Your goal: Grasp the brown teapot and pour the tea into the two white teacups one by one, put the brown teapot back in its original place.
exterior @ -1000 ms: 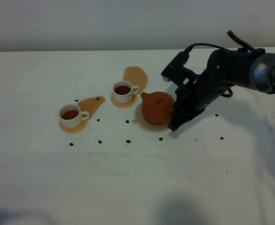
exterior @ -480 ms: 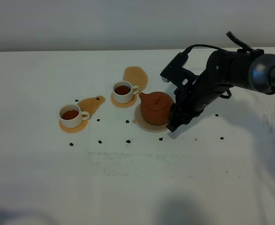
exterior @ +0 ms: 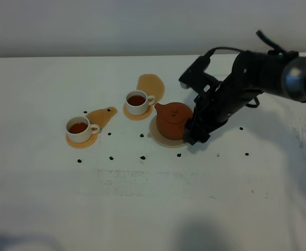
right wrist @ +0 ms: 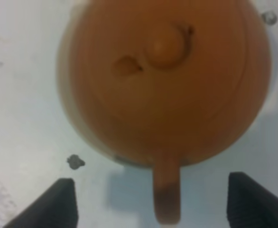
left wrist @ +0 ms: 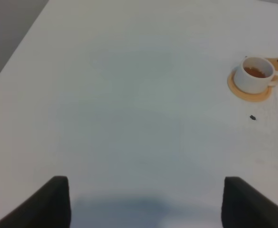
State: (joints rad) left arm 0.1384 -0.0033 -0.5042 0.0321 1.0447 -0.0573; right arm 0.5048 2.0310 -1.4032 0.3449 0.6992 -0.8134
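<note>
The brown teapot (exterior: 173, 120) stands upright on the pale trivet (exterior: 154, 133). In the right wrist view its lid and body (right wrist: 165, 76) fill the frame, with the handle (right wrist: 166, 190) pointing toward me. My right gripper (exterior: 190, 137) (right wrist: 155, 203) is open, its fingers (right wrist: 58, 204) wide on either side of the handle and not touching it. Two white teacups (exterior: 137, 102) (exterior: 79, 128) hold brown tea and sit on orange-tan coasters. My left gripper (left wrist: 143, 204) is open and empty over bare table, out of the exterior view, with one teacup (left wrist: 255, 76) far from it.
Two tan tea puddles lie on the white table, one behind the right cup (exterior: 151, 83) and one beside the left cup (exterior: 102, 114). Several dark specks (exterior: 142, 157) are scattered around the cups and teapot. The table's back edge meets a grey wall.
The teapot and my right gripper have shifted slightly left, and the teapot now rests on the trivet. The arm's elbow has risen a little. The cups have not moved.
</note>
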